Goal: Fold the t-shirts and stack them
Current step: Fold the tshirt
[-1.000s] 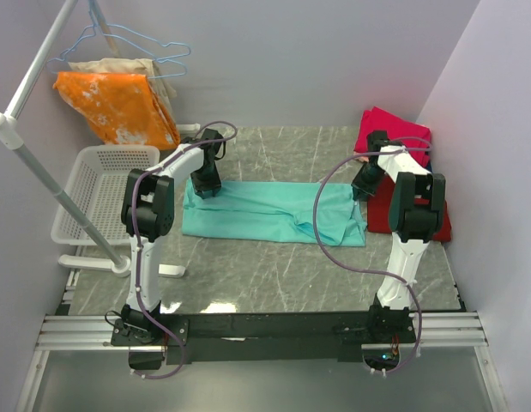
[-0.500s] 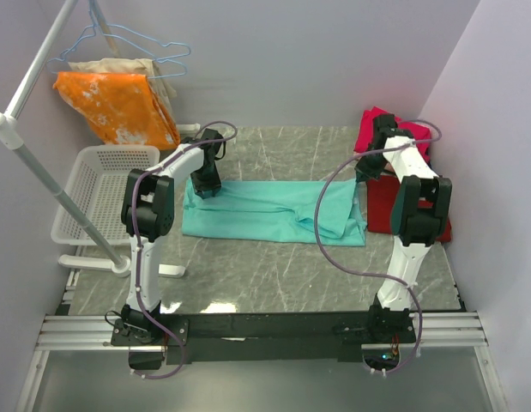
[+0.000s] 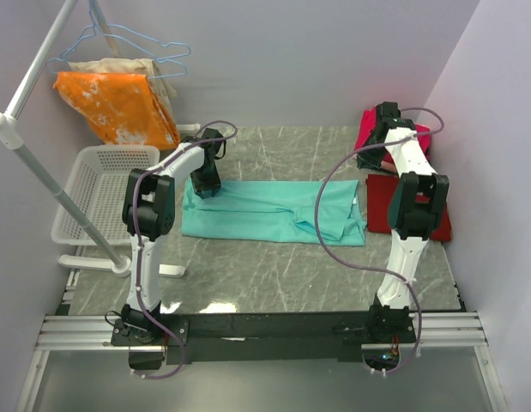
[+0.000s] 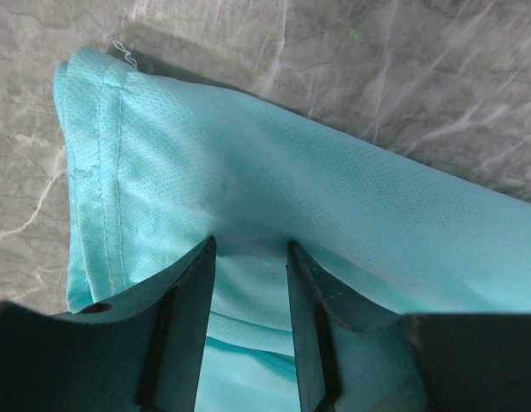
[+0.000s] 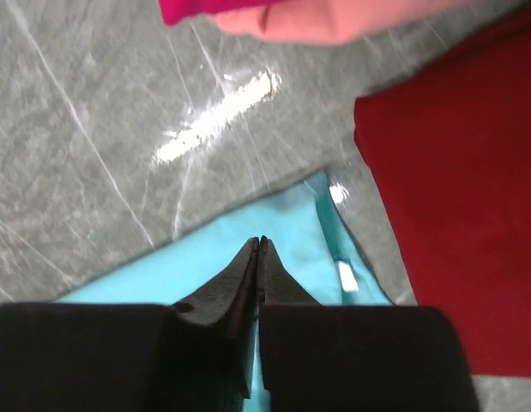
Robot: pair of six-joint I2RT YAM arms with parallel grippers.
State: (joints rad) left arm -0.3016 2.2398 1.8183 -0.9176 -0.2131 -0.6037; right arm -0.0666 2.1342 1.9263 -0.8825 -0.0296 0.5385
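Observation:
The teal t-shirt [image 3: 265, 210] lies folded into a long strip across the middle of the table. My left gripper [image 3: 205, 185] rests on its far left corner; in the left wrist view its fingers [image 4: 196, 283] stand a little apart with teal cloth [image 4: 274, 154] between them. My right gripper [image 3: 365, 161] is shut and empty, raised above the shirt's far right corner [image 5: 291, 219]. The dark red shirt [image 3: 378, 210] lies flat at the right [image 5: 454, 189]. The magenta shirt [image 3: 372, 129] lies at the back right, with a salmon shirt [image 5: 334, 21] beside it.
A white basket [image 3: 98, 193] stands at the left by a white rack pole [image 3: 38, 167]. The orange white-blotched cloth [image 3: 119, 107] and a beige cloth [image 3: 153, 73] hang on hangers at the back left. Walls close the back and right sides.
My right gripper has left the teal shirt's far right corner and moved up and back towards the magenta shirt. The left gripper has not moved.

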